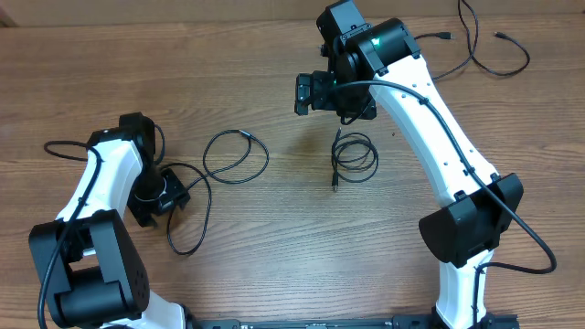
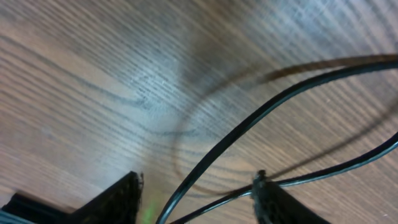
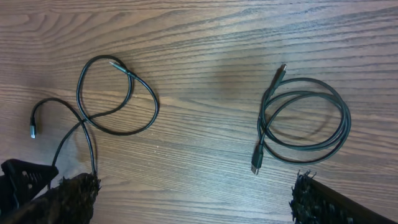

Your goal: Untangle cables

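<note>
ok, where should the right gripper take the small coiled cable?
Probably the plug end poking out of the coiled cable. It lies flat on the table, so bring the right gripper straight down, jaws across the cord.

Coiled black cable lies flat centrally; looped cable sprawls left of it; third cable far right.

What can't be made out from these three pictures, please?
- Left wrist view: whether the left pincer grips the loose cable; the picture is blurred and the fingertips are cut by the bottom edge.
- Overhead: the far cable runs off the top edge.
- Right wrist view: plug types on the coiled cable, too small.
</note>
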